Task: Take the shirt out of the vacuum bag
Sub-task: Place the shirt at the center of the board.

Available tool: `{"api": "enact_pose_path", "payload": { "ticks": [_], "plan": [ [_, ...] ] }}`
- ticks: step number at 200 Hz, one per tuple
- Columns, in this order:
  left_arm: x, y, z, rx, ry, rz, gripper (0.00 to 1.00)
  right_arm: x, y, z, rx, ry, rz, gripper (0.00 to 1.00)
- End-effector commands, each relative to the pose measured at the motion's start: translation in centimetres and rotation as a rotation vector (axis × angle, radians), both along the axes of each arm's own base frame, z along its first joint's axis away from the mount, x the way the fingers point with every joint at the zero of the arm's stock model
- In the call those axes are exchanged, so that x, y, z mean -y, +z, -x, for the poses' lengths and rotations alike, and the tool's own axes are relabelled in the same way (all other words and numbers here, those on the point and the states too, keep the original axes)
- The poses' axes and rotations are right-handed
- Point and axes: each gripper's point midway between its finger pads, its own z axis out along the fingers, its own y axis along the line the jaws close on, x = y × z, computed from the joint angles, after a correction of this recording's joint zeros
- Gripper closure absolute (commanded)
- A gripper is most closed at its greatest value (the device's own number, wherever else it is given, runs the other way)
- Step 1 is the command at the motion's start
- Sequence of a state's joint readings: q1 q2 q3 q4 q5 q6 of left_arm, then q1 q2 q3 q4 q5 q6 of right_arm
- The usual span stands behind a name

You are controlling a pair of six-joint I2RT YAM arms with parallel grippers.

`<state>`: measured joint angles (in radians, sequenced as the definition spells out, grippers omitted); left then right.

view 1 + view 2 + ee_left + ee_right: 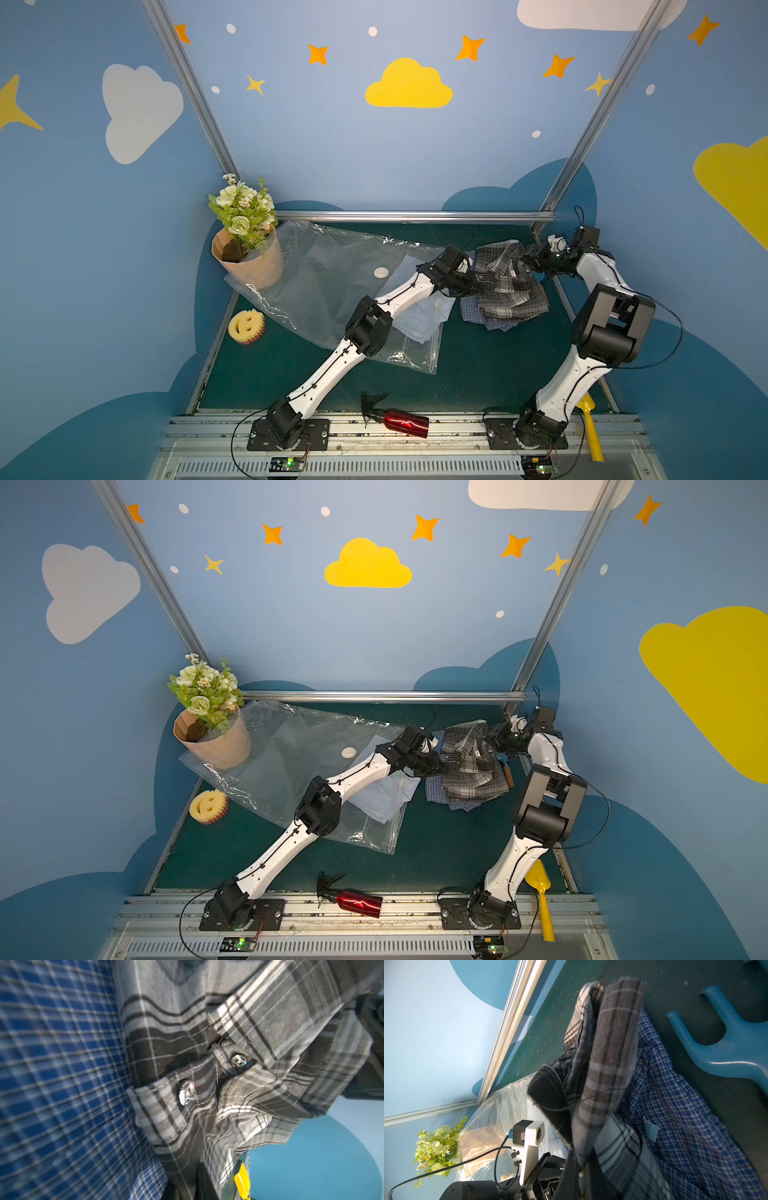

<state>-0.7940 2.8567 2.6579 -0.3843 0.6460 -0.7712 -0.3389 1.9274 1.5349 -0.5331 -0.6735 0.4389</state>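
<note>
The clear vacuum bag (pixel 324 266) (pixel 291 746) lies flat on the green table, its round white valve (pixel 381 272) facing up. A light blue shirt (pixel 424 316) (pixel 386 796) lies at the bag's open end, partly under the plastic. To the right, outside the bag, a grey plaid shirt (pixel 507 286) (pixel 228 1022) is bunched on a blue plaid shirt (pixel 471 311) (pixel 685 1126). My left gripper (pixel 471 282) (pixel 193 1186) is shut on the grey shirt's left edge. My right gripper (pixel 525 259) (pixel 581 1169) is shut on its far right part, and the cloth hangs down from it.
A paper-wrapped flower pot (pixel 249 249) stands on the bag's far left corner. A smiley sponge (pixel 246 327) lies at the left, a red spray bottle (pixel 399 420) on the front rail, a yellow scoop (pixel 590 419) at the front right. A blue plastic rake (pixel 726 1043) lies beside the shirts.
</note>
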Motion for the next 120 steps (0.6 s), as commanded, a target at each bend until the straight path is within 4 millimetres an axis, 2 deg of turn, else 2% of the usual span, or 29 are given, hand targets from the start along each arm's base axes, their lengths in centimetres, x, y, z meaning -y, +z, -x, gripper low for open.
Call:
{"api": "enact_pose_path", "payload": {
  "ticks": [1,44,70,97,120],
  "plan": [
    [0.6,4.7,0.6,0.064,-0.032,0.051,0.88,-0.6,0.6,0.3,0.017,0.014,-0.013,1.00],
    [-0.3,8.7,0.3,0.159,-0.028,0.045,0.90,-1.4,2.3,0.4,0.050,0.031,-0.004,1.00],
    [-1.1,10.4,0.4,0.187,-0.021,0.021,0.90,-2.0,2.7,0.4,0.061,0.042,-0.007,1.00],
    [-1.7,10.1,0.8,0.182,-0.021,0.001,0.90,-2.3,1.7,0.1,0.052,0.047,-0.019,1.00],
    [-2.1,7.7,1.1,0.141,-0.021,-0.024,0.91,-2.5,0.2,-0.2,0.028,0.049,-0.038,1.00]
  ]
}}
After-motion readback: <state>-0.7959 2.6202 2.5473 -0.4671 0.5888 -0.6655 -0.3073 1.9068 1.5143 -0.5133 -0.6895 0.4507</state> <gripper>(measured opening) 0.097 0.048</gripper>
